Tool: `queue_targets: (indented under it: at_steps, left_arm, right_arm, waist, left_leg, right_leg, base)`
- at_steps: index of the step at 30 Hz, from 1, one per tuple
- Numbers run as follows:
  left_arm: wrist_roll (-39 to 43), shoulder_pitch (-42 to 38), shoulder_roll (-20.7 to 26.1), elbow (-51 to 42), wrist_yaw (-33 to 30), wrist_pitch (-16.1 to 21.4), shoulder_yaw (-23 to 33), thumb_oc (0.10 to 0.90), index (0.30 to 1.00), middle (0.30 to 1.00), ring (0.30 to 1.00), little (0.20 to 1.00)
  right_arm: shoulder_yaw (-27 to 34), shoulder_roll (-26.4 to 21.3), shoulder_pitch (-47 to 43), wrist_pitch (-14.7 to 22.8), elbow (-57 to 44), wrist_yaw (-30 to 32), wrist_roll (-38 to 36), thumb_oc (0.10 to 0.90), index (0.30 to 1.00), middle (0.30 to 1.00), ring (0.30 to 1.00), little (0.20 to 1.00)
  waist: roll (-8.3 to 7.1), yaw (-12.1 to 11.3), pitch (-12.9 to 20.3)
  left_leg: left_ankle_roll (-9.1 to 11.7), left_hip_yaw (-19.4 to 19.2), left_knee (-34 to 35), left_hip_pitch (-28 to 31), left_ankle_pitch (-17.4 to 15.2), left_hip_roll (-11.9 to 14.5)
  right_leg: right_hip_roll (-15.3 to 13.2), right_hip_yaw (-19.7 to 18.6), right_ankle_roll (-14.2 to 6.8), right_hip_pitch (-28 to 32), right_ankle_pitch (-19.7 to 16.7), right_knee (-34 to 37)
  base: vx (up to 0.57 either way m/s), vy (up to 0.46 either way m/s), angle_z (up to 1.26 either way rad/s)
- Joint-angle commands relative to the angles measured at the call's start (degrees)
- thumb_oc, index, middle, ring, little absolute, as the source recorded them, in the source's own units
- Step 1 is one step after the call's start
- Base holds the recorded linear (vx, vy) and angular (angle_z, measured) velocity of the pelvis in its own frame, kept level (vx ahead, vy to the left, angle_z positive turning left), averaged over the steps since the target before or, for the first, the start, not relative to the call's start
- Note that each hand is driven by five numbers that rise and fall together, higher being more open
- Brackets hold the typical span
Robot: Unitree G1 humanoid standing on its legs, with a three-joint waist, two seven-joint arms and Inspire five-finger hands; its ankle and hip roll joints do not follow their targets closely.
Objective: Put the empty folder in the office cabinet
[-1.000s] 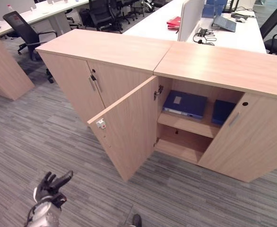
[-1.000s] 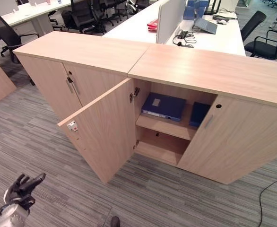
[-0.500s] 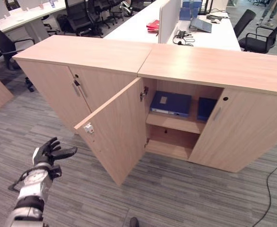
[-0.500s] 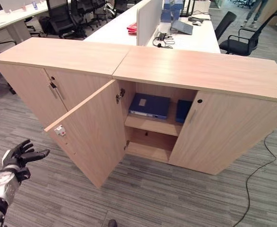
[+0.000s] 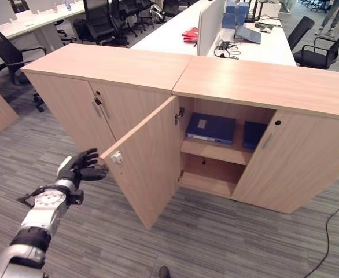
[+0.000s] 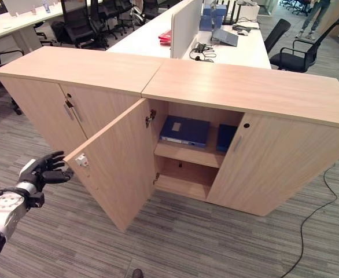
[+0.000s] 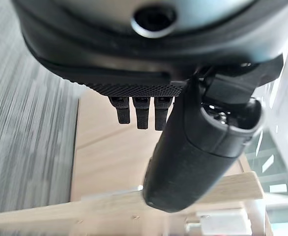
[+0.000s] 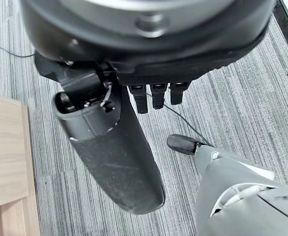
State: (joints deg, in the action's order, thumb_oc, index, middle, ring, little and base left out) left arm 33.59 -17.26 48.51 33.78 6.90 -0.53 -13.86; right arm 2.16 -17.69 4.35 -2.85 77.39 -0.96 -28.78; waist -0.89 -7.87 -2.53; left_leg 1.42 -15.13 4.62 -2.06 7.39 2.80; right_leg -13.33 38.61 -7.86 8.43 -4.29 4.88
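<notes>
The blue folder point(image 5: 210, 127) already lies flat on the office cabinet's point(image 5: 262, 87) upper shelf, so the left hand point(image 5: 80, 168), fingers loosely spread and empty, reaches toward the open door's point(image 5: 149, 159) free edge (probably to shut it), while the right hand point(image 8: 114, 147) hangs relaxed over carpet.

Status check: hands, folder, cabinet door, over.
Left hand open, reaching at the free edge of the open light-wood cabinet door. Right hand open, holding nothing. Blue folder lies flat on upper shelf. Nothing in the way.
</notes>
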Motion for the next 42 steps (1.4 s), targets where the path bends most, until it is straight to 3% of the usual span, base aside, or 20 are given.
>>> queue_targets:
  at_steps: [1,9,15,18,19,21,22,24,28,33,34,36,38,39,42]
  left_arm:
    - [4.04,-9.91,1.04,-12.82,5.96,6.36,-1.35,0.8,0.9,0.9,0.9,0.9]
    - [9.25,-1.49,-0.26,-29.53,11.69,5.71,-3.84,0.8,0.9,0.9,0.9,0.9]
    - [7.81,1.32,-2.08,-37.99,12.96,6.13,-5.95,0.8,0.9,0.9,0.9,0.9]
    - [8.86,3.25,-10.02,-39.78,11.45,6.43,-8.69,0.8,0.9,0.9,0.9,0.9]
    - [5.91,-2.95,-17.23,-39.24,9.93,6.17,-14.84,0.8,0.9,0.9,0.9,0.9]
    - [5.8,-3.35,-17.55,-38.87,9.86,6.3,-15.17,0.8,0.9,0.9,0.9,0.9]
    - [3.88,-7.42,-21.73,-39.2,8.41,6.41,-18.5,0.8,0.9,0.9,0.9,0.9]
    - [1.44,-10.09,-24.16,-39.1,7.56,6.73,-21.16,0.8,0.9,0.9,0.9,0.9]
    - [-0.34,-10.26,-25.71,-35.83,8.48,5.95,-23.22,0.8,0.9,0.9,0.9,0.9]
    - [-1.47,-1.84,-24.2,-27.42,10.33,3.67,-19.78,0.8,0.9,0.9,0.9,0.9]
    - [-1.8,4.11,-23.2,-23.69,10.32,2.96,-16.36,0.8,0.9,0.9,0.9,0.9]
    - [-2.41,6.96,-22.72,-22.41,10.4,2.75,-14.44,0.8,0.9,0.9,0.9,0.9]
    - [-3.25,16.36,-21.72,-18.01,9.5,1.67,-7.33,0.8,0.9,0.9,0.9,0.9]
    - [-3.26,16.4,-21.71,-18.03,9.5,1.67,-7.3,0.8,0.9,0.9,0.9,0.9]
    - [-3.88,24.28,-22.82,-12.15,9.07,0.45,-0.34,0.8,0.9,0.9,0.9,0.9]
  right_arm:
    - [0.28,-2.56,-2.6,0.71,2.51,-0.16,3.62,0.8,0.9,0.9,0.9,0.9]
    - [-0.1,-1.74,-2.28,0.64,3.31,-1.03,5.83,0.8,0.9,0.9,0.9,0.9]
    - [-0.98,-1.2,-2.5,0.8,3.41,-1.37,7.38,0.8,0.9,0.9,0.9,0.9]
    - [-4.19,-0.13,-3.71,1.92,0.5,-1.52,8.63,0.8,0.9,0.9,0.9,0.9]
    - [-5.81,1.02,-2.43,2.33,-0.78,-1.72,9.44,0.8,0.9,0.9,0.9,0.9]
    - [-5.55,0.95,-2.39,2.33,-0.82,-1.69,9.45,0.8,0.9,0.9,0.9,0.9]
    - [-6.65,1.05,-1.58,2.3,-1.19,-1.34,10.11,0.8,0.9,0.9,0.9,0.9]
    - [-6.97,0.59,-1.28,2.4,-1.94,-1.09,10.14,0.8,0.9,0.9,0.9,0.9]
    - [-7.47,-0.06,-1.5,2.92,-3.16,-0.7,10.05,0.8,0.9,0.9,0.9,0.9]
    - [-7.26,-0.3,-1.55,3.25,-4.28,-0.51,10.42,0.8,0.9,0.9,0.9,0.9]
    - [-6.53,-0.15,-1.78,3.19,-3.91,-0.45,10.41,0.8,0.9,0.9,0.9,0.9]
    - [-6.54,-0.03,-1.83,3.12,-3.82,-0.46,10.22,0.8,0.9,0.9,0.9,0.9]
    - [-5.36,-0.11,-2.07,3.06,-3.81,-0.41,9.22,0.8,0.9,0.9,0.9,0.9]
    - [-5.39,-0.11,-2.06,3.06,-3.81,-0.41,9.21,0.8,0.9,0.9,0.9,0.9]
    - [-4.06,-0.34,-1.4,2.98,-4.15,-0.75,8.96,0.8,0.9,0.9,0.9,0.9]
  waist:
    - [2.07,1.7,0.55]
    - [1.97,1.42,0.36]
    - [1.81,1.6,0.32]
    - [1.14,1.86,0.37]
    - [0.57,3.33,0.48]
    - [0.66,3.1,0.41]
    - [0.39,4.41,0.35]
    - [0.27,5.12,0.19]
    - [0.4,5.6,0.08]
    - [0.8,5.7,-0.06]
    - [0.92,5.28,-0.15]
    - [0.98,5.33,-0.02]
    - [1.07,4.8,-0.01]
    - [1.07,4.83,0.02]
    - [1.0,4.12,0.3]
  left_leg:
    - [3.35,3.67,0.38,2.68,-8.35,1.82]
    - [3.49,4.11,0.38,2.77,-8.22,1.9]
    - [3.52,4.23,0.38,2.9,-8.26,2.06]
    - [3.46,4.3,0.38,3.05,-8.11,2.07]
    - [3.3,4.26,0.38,2.9,-8.09,2.14]
    - [3.3,4.26,0.38,2.89,-8.09,2.15]
    - [3.18,4.35,0.38,2.74,-8.12,2.07]
    - [3.12,4.4,0.38,2.49,-8.09,2.09]
    - [3.05,4.33,0.38,2.34,-8.16,2.15]
    - [3.1,4.06,0.38,2.52,-8.23,2.31]
    - [3.11,3.98,0.38,2.71,-8.22,2.5]
    - [3.13,3.93,0.38,2.76,-8.21,2.58]
    - [3.19,3.69,0.38,2.86,-8.14,2.9]
    - [3.19,3.69,0.38,2.85,-8.14,2.91]
    - [3.23,3.28,0.38,2.68,-7.84,3.34]
  right_leg:
    - [0.13,-1.62,-3.83,0.5,1.78,-0.04]
    - [0.37,-1.5,-3.61,0.75,1.98,0.0]
    - [0.45,-1.77,-3.45,0.84,2.0,0.07]
    - [0.65,-2.26,-3.13,0.8,1.99,0.11]
    - [0.81,-2.78,-2.89,0.46,2.3,0.08]
    - [0.82,-2.79,-2.88,0.44,2.31,0.07]
    - [0.88,-3.17,-2.8,0.19,2.42,0.06]
    - [0.96,-3.33,-2.76,-0.06,2.54,0.04]
    - [0.93,-3.59,-2.68,-0.37,2.63,0.03]
    - [1.08,-4.08,-2.45,-0.61,2.7,0.04]
    - [1.18,-4.36,-2.26,-0.65,2.72,0.06]
    - [1.3,-4.53,-2.15,-0.72,2.74,0.05]
    - [1.65,-5.04,-1.84,-0.97,2.76,0.06]
    - [1.65,-5.04,-1.84,-0.98,2.76,0.06]
    - [2.11,-5.39,-1.54,-1.42,2.94,0.12]
  base:
    - [0.0,0.0,0.0]
    - [0.0,-0.004,-0.01]
    - [0.0,0.0,0.0]
    - [-0.01,-0.02,0.0]
    - [-0.02,-0.051,-0.01]
    - [-0.01,-0.019,0.01]
    - [-0.03,-0.039,-0.03]
    - [-0.03,-0.039,-0.08]
    - [-0.01,-0.014,-0.08]
    - [0.0,-0.001,-0.08]
    - [0.01,0.001,-0.13]
    - [0.01,0.001,-0.12]
    - [0.02,-0.005,-0.09]
    - [0.01,-0.01,-0.05]
    - [0.0,0.0,0.0]
